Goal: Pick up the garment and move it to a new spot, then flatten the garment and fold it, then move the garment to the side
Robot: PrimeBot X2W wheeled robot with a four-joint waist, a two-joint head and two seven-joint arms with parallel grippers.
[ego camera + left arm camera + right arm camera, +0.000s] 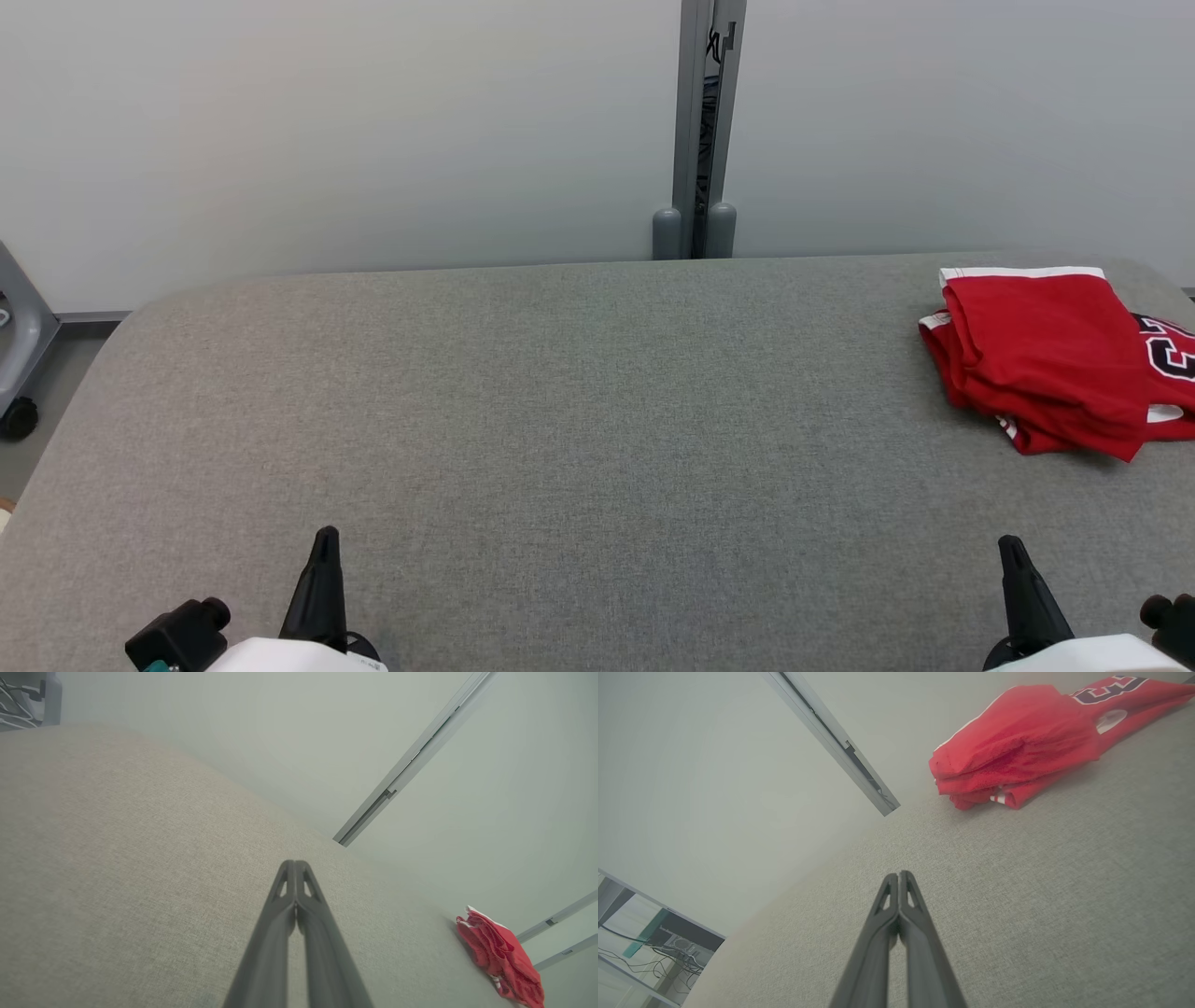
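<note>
Head view gives us the red garment [1046,355] bunched at the bench's [560,392] far right corner. Our right end effector [1011,546], at the bench's near right edge, is about as near as the left end effector [326,534]. Both are pressed together and empty.

Head camera high, facing forward-down over grey fabric table [560,420] toward pale wall [327,121]. Both wrist cameras low, close above table, tilted. All three share folded red jersey [1046,355] at table's right.
</note>
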